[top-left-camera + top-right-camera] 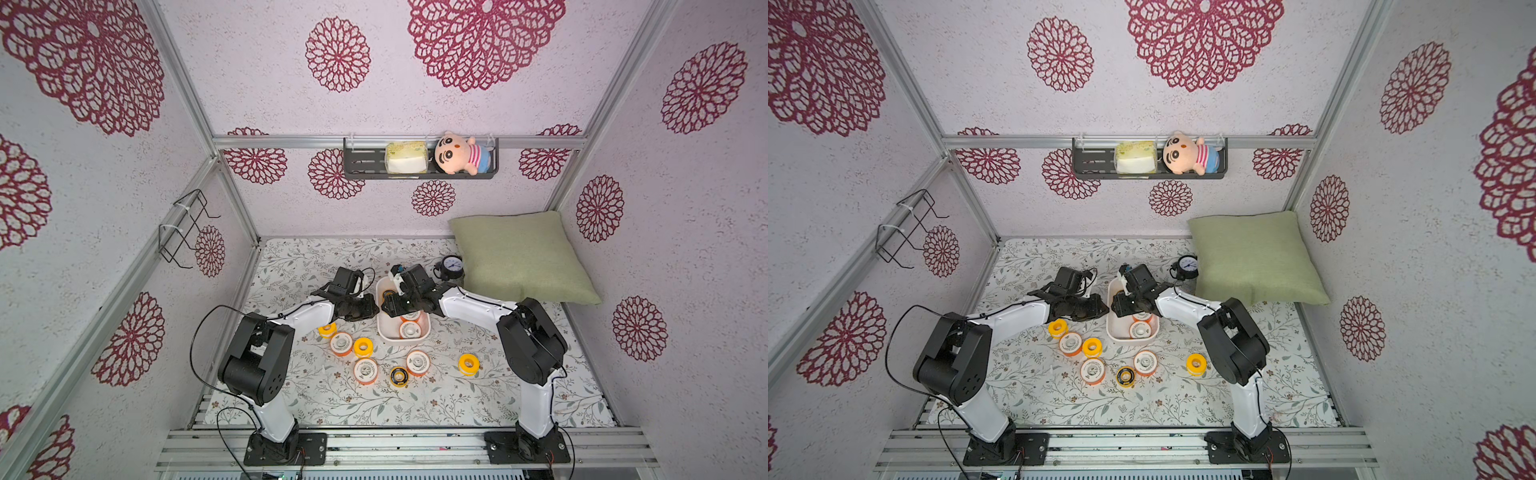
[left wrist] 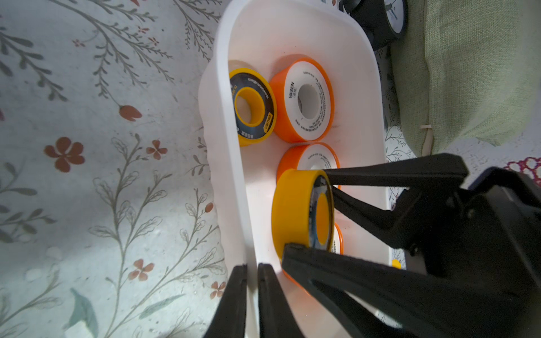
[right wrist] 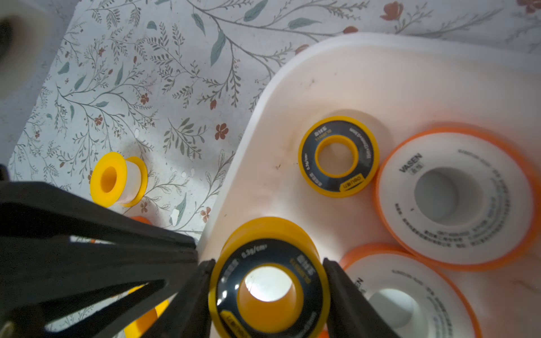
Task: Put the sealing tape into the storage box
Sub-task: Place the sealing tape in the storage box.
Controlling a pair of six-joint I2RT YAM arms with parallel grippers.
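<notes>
A: Since the left claw (image 2: 252, 267) comes first, what has it got?

B: It is closed tight on the long wall of the white box (image 2: 222, 58), one finger outside, one inside, the wall pinched between them.

A: And next to it?

B: The right claw (image 3: 268, 263) stands partly open around a yellow spool with a black ring face (image 3: 263, 234), a finger pressed against each side of its rim. That spool is held tilted, its black face turned back toward the right arm's wrist. It is inside the box, just beside the wall the left claw pinches. Whether it touches the box floor I cannot tell.

A: What else is in the box?

B: Past the right claw's fingertips a second black-faced spool (image 3: 338, 156) lies flat on the floor. Beside it lies a white-faced spool with an orange rim (image 3: 453, 199), and another like it (image 3: 404, 295) sits just beside the held one.

A: And the tape outside?

B: Seven spools lie on the flowered cloth (image 1: 332, 407), all on the arm-base side of both claws. From the left:
- a yellow one (image 1: 327, 331) under the left arm, nearest the left claw
- a white-faced one (image 1: 340, 345)
- a yellow one (image 1: 363, 347)
- a white-faced one (image 1: 365, 371)
- a black-faced one (image 1: 399, 377)
- a white-faced one (image 1: 417, 363)
- a yellow one (image 1: 468, 364), well apart from the right claw
</notes>
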